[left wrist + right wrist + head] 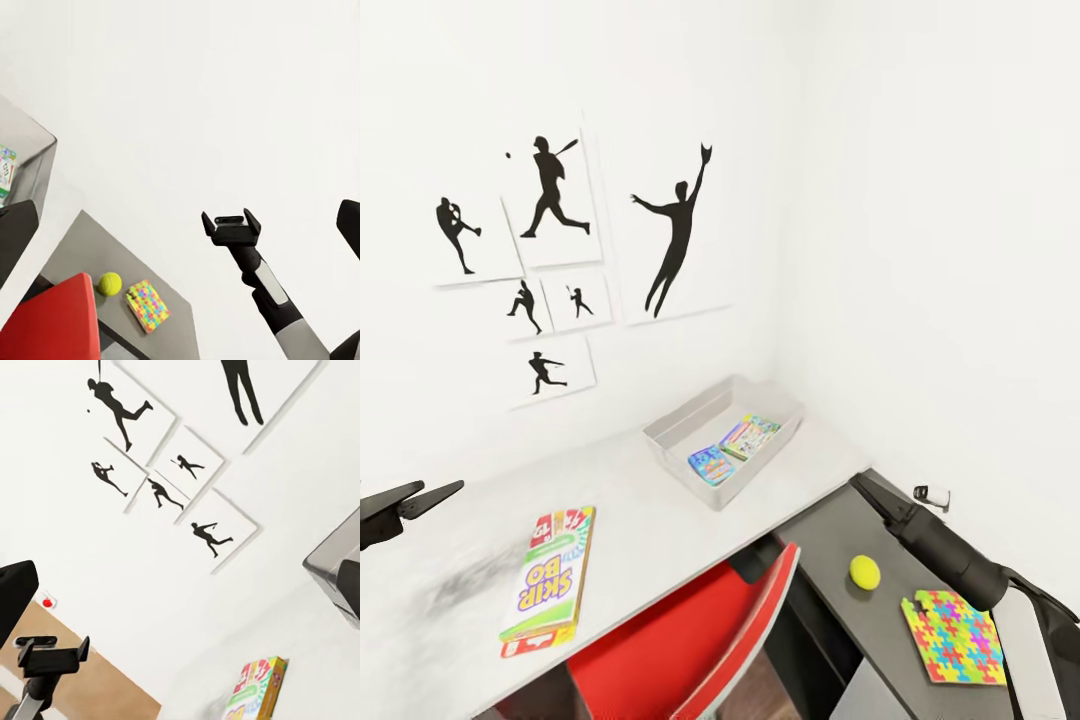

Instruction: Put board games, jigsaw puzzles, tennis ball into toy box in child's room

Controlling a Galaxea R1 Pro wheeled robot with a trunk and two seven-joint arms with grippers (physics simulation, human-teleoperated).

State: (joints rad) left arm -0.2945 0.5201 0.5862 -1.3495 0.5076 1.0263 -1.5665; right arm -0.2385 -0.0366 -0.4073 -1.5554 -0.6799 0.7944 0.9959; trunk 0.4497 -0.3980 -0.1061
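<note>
- the shallow pale grey toy box [682, 432] stands at the far corner of the long pale grey-white table [650, 520], and two colourful flat items lie inside it.
- the green, white and red skip bo game box [550, 580] lies flat on the table, near its front edge, well apart from the toy box.
- the small yellow-green tennis ball [864, 572] rests on the lower dark grey side unit [830, 540], and the multicolour jigsaw puzzle rectangle [954, 636] lies near it.
- the left gripper [52, 654] is empty with its fingers spread apart; it hovers beside the table.
- the right gripper [231, 223] is also empty and spread open, raised above the side unit.
- my judgement: the next step is to take one of the loose toys, and the ball is nearest to the right arm.
- to do it well, bring the open fingers down from above on both sides of the ball, because it can roll away if it is pushed.
- the red and white chair [690, 640] stands under the table edge, so the arm should stay above it.
</note>
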